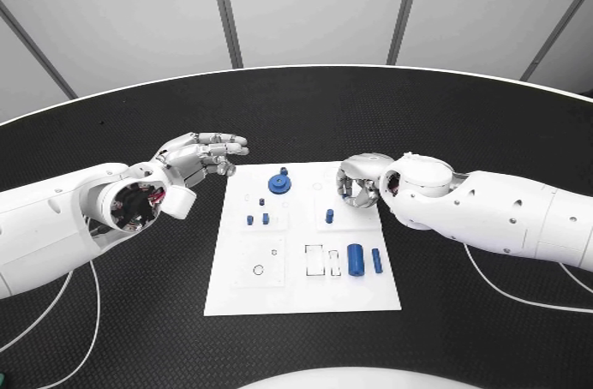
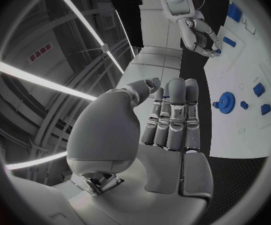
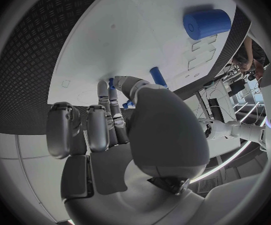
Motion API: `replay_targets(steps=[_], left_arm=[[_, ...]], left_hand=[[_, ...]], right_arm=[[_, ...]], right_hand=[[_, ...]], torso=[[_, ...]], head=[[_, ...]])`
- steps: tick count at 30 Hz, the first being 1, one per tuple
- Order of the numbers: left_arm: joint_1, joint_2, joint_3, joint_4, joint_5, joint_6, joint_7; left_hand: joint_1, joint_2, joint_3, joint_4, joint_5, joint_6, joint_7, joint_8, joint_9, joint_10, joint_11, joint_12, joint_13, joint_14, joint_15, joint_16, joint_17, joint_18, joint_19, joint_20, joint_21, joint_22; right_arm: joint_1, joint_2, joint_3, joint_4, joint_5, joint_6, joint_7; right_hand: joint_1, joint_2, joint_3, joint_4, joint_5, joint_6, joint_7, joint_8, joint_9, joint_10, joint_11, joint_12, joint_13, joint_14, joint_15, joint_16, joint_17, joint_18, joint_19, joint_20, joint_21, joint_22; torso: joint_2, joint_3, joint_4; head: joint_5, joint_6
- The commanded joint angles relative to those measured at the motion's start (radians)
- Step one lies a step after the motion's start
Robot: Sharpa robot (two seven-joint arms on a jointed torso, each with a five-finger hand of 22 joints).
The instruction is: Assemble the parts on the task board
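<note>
On the white board [image 1: 248,295], the right hand [image 1: 358,188] pinched a small, stiff, light blue peg [image 3: 112,83] by its top.

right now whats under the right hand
The right hand hovers over the board's far right part, fingertips at a small blue part. Anything beneath the palm is hidden.

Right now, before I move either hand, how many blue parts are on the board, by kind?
Gear: 1
Small blocks: 4
Short peg: 1
Thick cylinder: 1
Thin rod: 1
Total: 8
A blue bit at the right fingers is unclear, not counted.
</note>
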Motion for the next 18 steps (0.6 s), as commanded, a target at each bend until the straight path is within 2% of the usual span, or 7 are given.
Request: replay_targets(steps=[1,13,15,16,18], left_arm=[[0.000,0.000,0.000,0.001,0.000,0.001,-0.001],[0.000,-0.002,0.000,0.001,0.000,-0.001,-0.002],[0.000,-0.002,0.000,0.001,0.000,-0.002,-0.002],[0.000,-0.002,0.000,0.001,0.000,-0.002,-0.002],[0.000,-0.001,0.000,0.001,0.000,-0.003,-0.002]], left_hand=[[0.001,0.007,-0.008,-0.001,0.005,0.001,0.002,0.004,0.001,-0.001,0.001,0.005,0.001,-0.002,-0.005,-0.005,-0.001,0.015,-0.003,-0.006,-0.005,-0.001],[0.002,0.007,-0.008,-0.001,0.005,0.000,0.002,0.004,0.001,-0.002,0.001,0.005,0.001,-0.002,-0.005,-0.006,-0.001,0.015,-0.003,-0.006,-0.005,-0.002],[0.002,0.007,-0.008,-0.001,0.005,0.000,0.002,0.004,0.001,-0.002,0.001,0.005,0.001,-0.002,-0.005,-0.006,-0.001,0.015,-0.003,-0.006,-0.005,-0.002],[0.002,0.007,-0.008,-0.001,0.005,0.000,0.002,0.004,0.001,-0.002,0.001,0.005,0.001,-0.002,-0.005,-0.006,-0.001,0.015,-0.003,-0.006,-0.005,-0.002],[0.002,0.007,-0.008,-0.001,0.005,0.000,0.002,0.004,0.001,-0.002,0.001,0.005,0.001,-0.002,-0.005,-0.006,-0.001,0.015,-0.003,-0.006,-0.005,-0.002]], right_arm=[[-0.003,0.004,-0.001,-0.001,0.000,0.003,0.001],[-0.009,0.009,-0.003,-0.003,0.000,0.005,-0.005],[-0.010,0.010,-0.003,-0.003,0.000,0.004,-0.011],[-0.010,0.010,-0.003,-0.002,-0.004,0.002,-0.013],[-0.011,0.009,-0.003,-0.001,-0.018,-0.005,-0.018]], right_hand=[[0.004,0.009,0.001,-0.007,0.000,0.010,-0.001,0.004,0.002,0.009,-0.004,-0.007,-0.004,0.044,-0.007,0.004,0.001,0.003,0.051,-0.001,0.008,0.189],[0.006,0.018,0.003,-0.019,-0.003,0.025,-0.007,0.011,0.007,0.028,-0.010,-0.007,-0.008,0.045,-0.013,0.006,0.004,-0.001,0.057,-0.005,0.025,0.199],[0.013,0.030,0.008,-0.031,-0.003,0.037,-0.011,0.017,0.012,0.040,-0.015,-0.009,-0.011,0.044,-0.017,0.005,0.003,-0.002,0.059,-0.009,0.030,0.201],[0.023,0.041,0.016,-0.044,-0.024,0.045,-0.013,0.021,0.015,0.049,-0.017,-0.010,-0.013,0.045,-0.020,0.005,0.003,-0.002,0.059,-0.011,0.031,0.202],[0.027,0.050,0.024,-0.052,-0.031,0.050,-0.014,0.024,0.018,0.057,-0.019,-0.012,-0.015,0.045,-0.021,0.005,0.005,-0.003,0.060,-0.013,0.033,0.204]], torso=[[0.000,0.0001,-0.0004],[-0.001,-0.0006,-0.0009],[-0.001,-0.0004,-0.0007],[-0.001,-0.0005,-0.0007],[-0.002,-0.0006,-0.0009]], head=[[0.002,-0.002],[0.003,-0.006],[0.003,-0.005],[0.002,-0.005],[0.001,-0.005]])
